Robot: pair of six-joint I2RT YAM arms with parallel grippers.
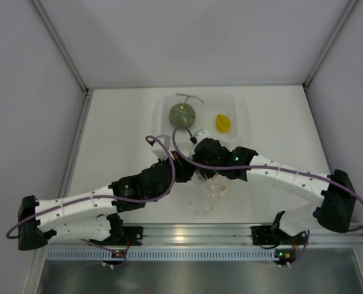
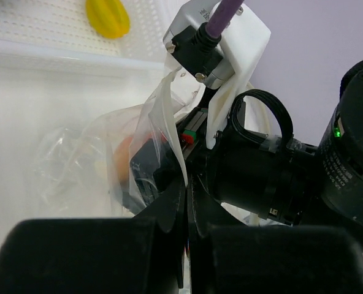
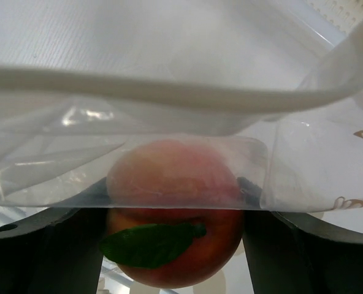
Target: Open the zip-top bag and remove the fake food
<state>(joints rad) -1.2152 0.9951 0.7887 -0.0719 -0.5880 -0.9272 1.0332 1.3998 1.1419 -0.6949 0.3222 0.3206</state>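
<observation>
The zip-top bag [image 1: 205, 197] is hanging crumpled above the table [image 1: 117, 131], just in front of the spot where your two arms are meeting, near the front edge. You are pinching a raised flap of its clear film with the left gripper [image 2: 187, 187]; its jaws are pressing fully together with the plastic caught between them, and the film is hanging from that pinch.

The orange-red fruit [image 3: 175, 242] is sitting at the bag. In the right wrist view the clear film is draping across its upper half, while its lower half and green leaf are showing bare below the film's edge. You are holding the right gripper [image 3: 174, 269] wide around it: the fruit is filling the gap and meeting both dark fingers [image 3: 40, 254], so the jaws are gripping it at its full width.

The other two pieces are resting outside the bag in the clear tub [image 1: 243, 103] at the far side of the table: the green melon [image 1: 181, 114] on the left, the yellow fruit [image 1: 222, 123] to its right, apart from each other.
</observation>
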